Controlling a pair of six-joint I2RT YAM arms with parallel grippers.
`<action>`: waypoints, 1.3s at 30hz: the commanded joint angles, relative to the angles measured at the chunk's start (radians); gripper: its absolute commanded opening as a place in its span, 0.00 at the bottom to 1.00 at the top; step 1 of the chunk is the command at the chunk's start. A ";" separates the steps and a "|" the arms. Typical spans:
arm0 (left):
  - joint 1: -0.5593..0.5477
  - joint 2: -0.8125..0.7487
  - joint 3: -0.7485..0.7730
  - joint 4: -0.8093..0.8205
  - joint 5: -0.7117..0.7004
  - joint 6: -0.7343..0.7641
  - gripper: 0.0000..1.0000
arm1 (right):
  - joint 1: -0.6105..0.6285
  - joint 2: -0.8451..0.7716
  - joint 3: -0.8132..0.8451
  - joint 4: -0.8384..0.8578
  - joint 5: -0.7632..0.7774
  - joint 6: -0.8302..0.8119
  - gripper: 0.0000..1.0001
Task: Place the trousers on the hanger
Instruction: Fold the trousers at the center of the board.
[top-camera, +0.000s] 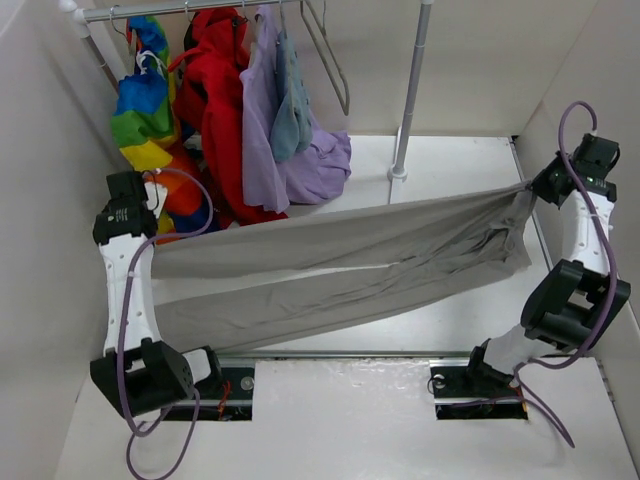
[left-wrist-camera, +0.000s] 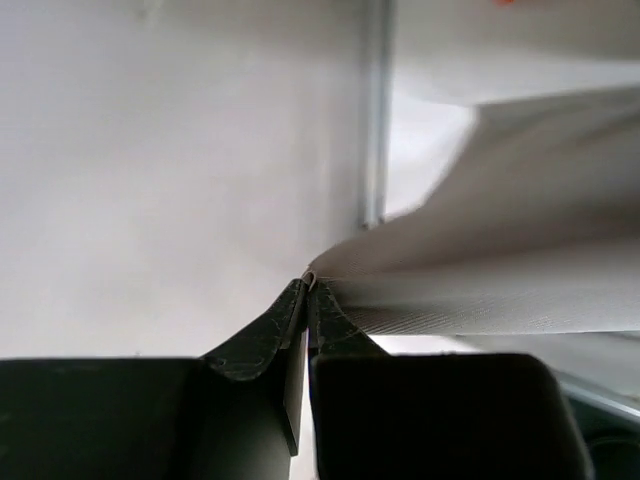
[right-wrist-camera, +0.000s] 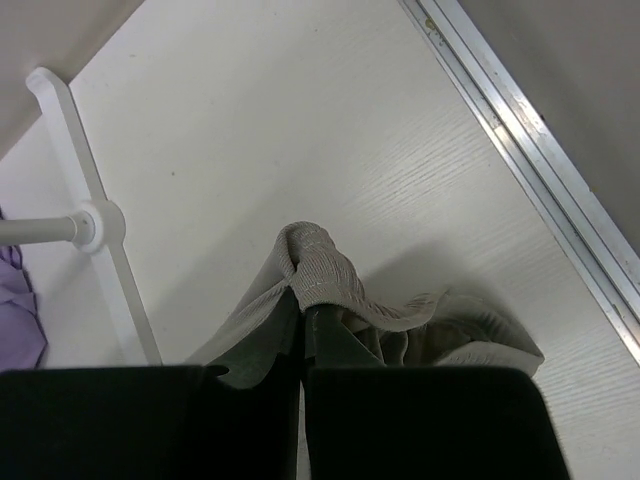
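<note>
Trousers (top-camera: 340, 265) hang stretched like a hammock in front of the upright pole (top-camera: 412, 90), spanning both arms. Left of the pole, the bare grey hanger (top-camera: 344, 100) hangs from the rail (top-camera: 160, 10) beside a lilac garment (top-camera: 265, 140). The right gripper (right-wrist-camera: 303, 305), right of the pole, is clamped tight on the gathered waistband. The left gripper (left-wrist-camera: 306, 285), far left of the pole, is pinched closed on the leg end. Picking up looks done; draping the fabric over the hanger's bar remains.
</note>
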 joint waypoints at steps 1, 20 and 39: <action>0.038 -0.094 0.022 -0.042 -0.143 0.062 0.00 | -0.055 -0.005 0.074 0.035 -0.060 0.027 0.00; 0.054 -0.370 -0.683 -0.218 -0.203 0.068 0.00 | -0.135 0.027 -0.225 0.085 -0.095 0.052 0.00; 0.054 -0.097 -0.057 -0.073 -0.096 0.019 0.00 | -0.135 0.042 -0.044 0.041 -0.184 0.075 0.00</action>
